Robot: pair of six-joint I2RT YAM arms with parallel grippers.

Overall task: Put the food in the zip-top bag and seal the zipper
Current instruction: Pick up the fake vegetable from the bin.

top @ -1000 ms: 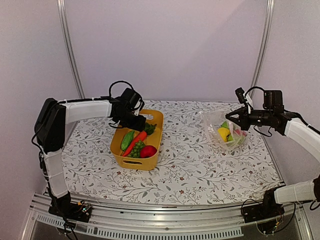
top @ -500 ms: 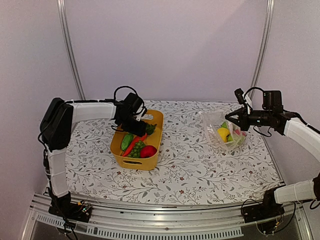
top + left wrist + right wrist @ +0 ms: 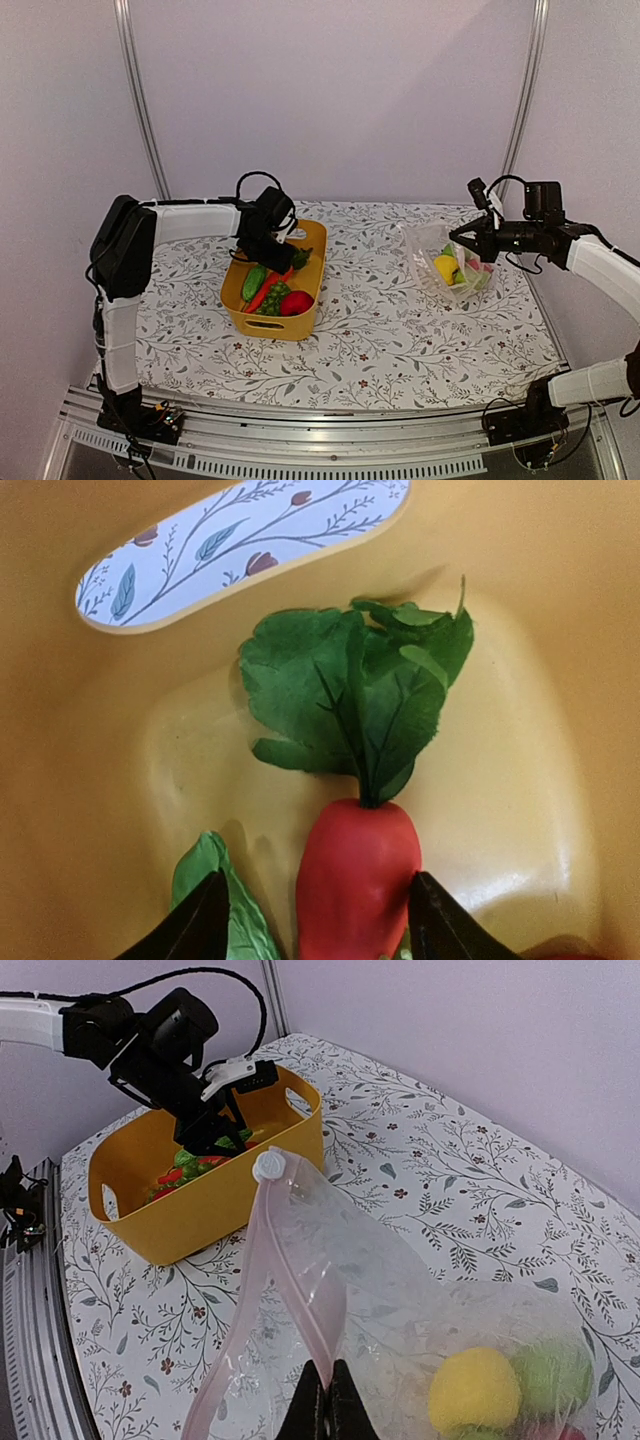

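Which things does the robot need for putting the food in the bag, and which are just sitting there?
For the job:
- red toy radish
- green toy vegetable
- zip-top bag
- pink zipper
- yellow toy fruit, already in the bag
- left gripper
- right gripper

Just sitting there:
- yellow tub
- flowery tablecloth

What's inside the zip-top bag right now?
The zip-top bag holds a yellow round piece and a green piece beside it; whatever lies under them is hidden by crinkled plastic and the frame edge.
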